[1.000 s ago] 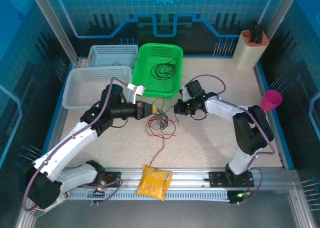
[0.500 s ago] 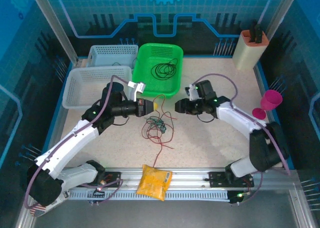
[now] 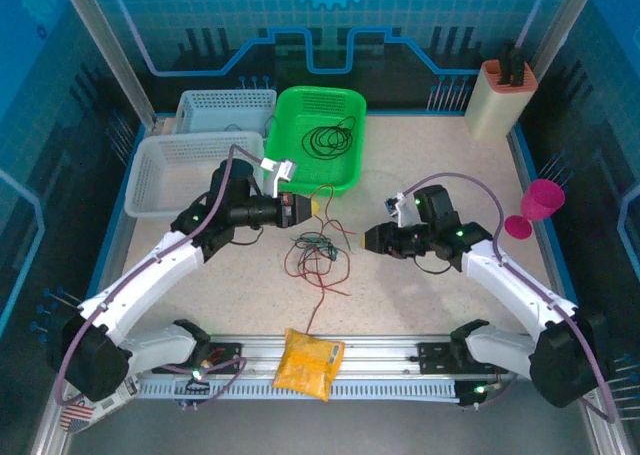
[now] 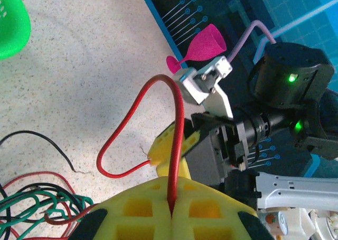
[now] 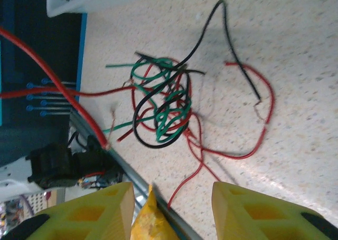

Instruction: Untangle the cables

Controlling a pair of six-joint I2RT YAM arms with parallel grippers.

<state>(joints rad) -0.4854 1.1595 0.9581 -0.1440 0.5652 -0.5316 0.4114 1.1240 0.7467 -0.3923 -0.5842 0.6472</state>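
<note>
Release is showing on the right side. The right hand (image 3: 368,241), which was pinched shut just beside the left hand (image 3: 308,209) a second ago, is now standing with its fingers apart and nothing between them. It is also sitting lower and further right in the overhead view, clear of the knot.

The left hand is keeping its fingers clamped on one red strand (image 4: 177,129), which is rising from between the yellow pads and looping over to the left of its wrist view. The cables (image 3: 318,247) are lying on the surface (image 3: 430,165) at the centre of the overhead view, just below the left hand, with a red tail trailing toward the bottom edge.

Judging by this, one pull is over and the knot is looking only loosened. In the right wrist view green, black and red wires are crossing each other at centre frame, so most of the separating is probably waiting to be done.

A green basket (image 3: 300,170) is sitting just above the knot, holding a black coil (image 3: 330,137), and white baskets (image 3: 150,180) are filling the upper left. A yellow packet (image 3: 308,363) is lying at the bottom centre, near the red tail. A pink goblet (image 3: 538,205) is standing at the right edge, where the right arm's elbow could be passing near it.
</note>
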